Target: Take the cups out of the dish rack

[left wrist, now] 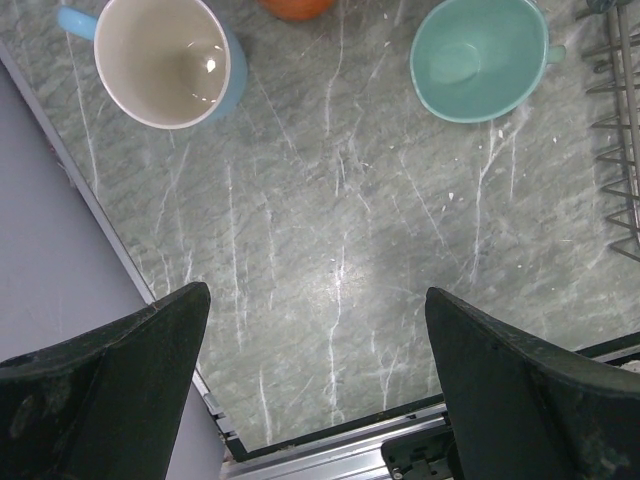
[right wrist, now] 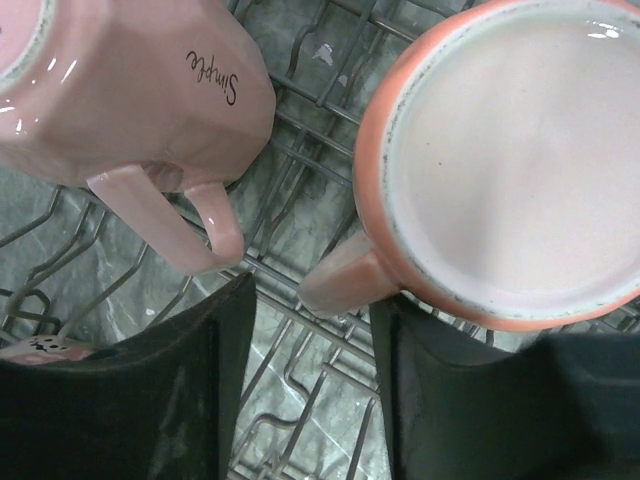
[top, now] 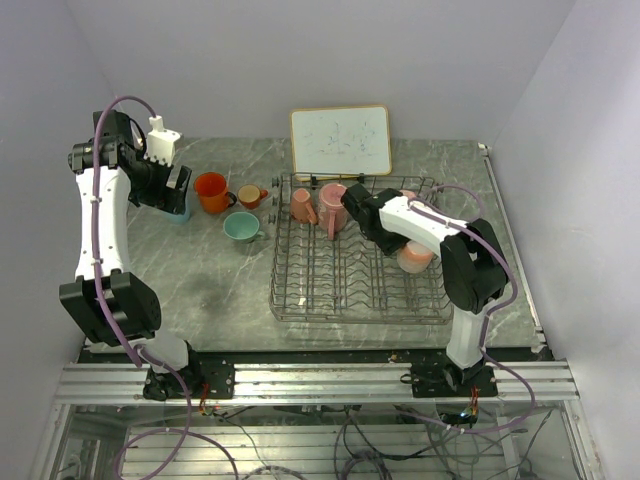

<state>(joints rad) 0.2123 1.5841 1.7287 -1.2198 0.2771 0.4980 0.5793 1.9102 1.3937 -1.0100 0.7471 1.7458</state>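
Left gripper (left wrist: pixel 315 295): fingers apart above table (left wrist: pixel 330 200). Right gripper (right wrist: pixel 312 300): fingers apart, straddling peach mug (right wrist: pixel 510 160) handle (right wrist: pixel 338 278) in rack (top: pixel 340 290).

I work in a robotics lab cell. Plain walls (top: pixel 300 60) box in a marbled table (top: pixel 200 285). Aluminium rails (top: pixel 320 383) and loose cables (top: pixel 360 435) line its near edge.

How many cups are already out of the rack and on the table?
4. The large orange cup and small orange cup stand side by side left of the dish rack. The mint cup is just nearer. The light blue cup is furthest left, mostly hidden in the top view.
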